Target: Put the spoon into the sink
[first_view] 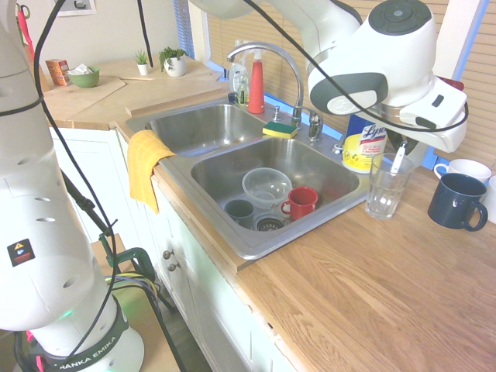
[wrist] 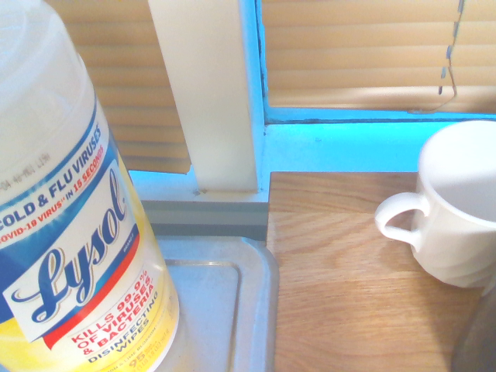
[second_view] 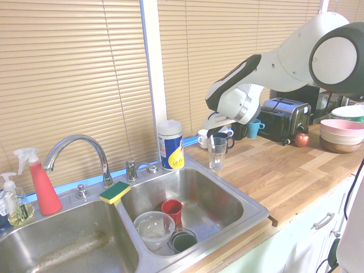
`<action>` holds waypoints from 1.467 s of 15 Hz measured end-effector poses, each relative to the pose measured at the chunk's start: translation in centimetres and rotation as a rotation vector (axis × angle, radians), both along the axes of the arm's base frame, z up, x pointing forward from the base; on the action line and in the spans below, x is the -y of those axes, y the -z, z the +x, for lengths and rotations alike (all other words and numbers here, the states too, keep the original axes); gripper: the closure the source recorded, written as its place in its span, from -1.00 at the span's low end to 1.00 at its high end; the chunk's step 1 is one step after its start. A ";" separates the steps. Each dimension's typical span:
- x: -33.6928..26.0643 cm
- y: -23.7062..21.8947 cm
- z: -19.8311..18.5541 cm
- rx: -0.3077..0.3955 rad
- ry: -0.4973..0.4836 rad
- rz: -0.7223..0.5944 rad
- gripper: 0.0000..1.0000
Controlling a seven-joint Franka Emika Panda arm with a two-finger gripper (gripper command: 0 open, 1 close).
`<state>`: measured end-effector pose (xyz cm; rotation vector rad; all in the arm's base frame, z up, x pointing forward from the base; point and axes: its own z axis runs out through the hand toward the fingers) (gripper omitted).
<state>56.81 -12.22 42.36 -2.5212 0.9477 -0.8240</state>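
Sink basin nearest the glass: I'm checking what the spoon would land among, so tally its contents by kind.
Bowls: 1, the clear bowl
Cups: 2, the red cup and the dark cup
Total: 3

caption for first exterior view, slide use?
White-handled metal spoon standing in a clear drinking glass beside the two-basin stainless steel sink, white arm's gripper at its handle.

The white arm (second_view: 296, 51) reaches out and bends down. Its claw (first_view: 404, 152) tilts downward at a slant. I cannot tell how wide its fingers are.
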 end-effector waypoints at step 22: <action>-17.9 -2.8 -11.2 0.081 -0.217 -0.167 1.00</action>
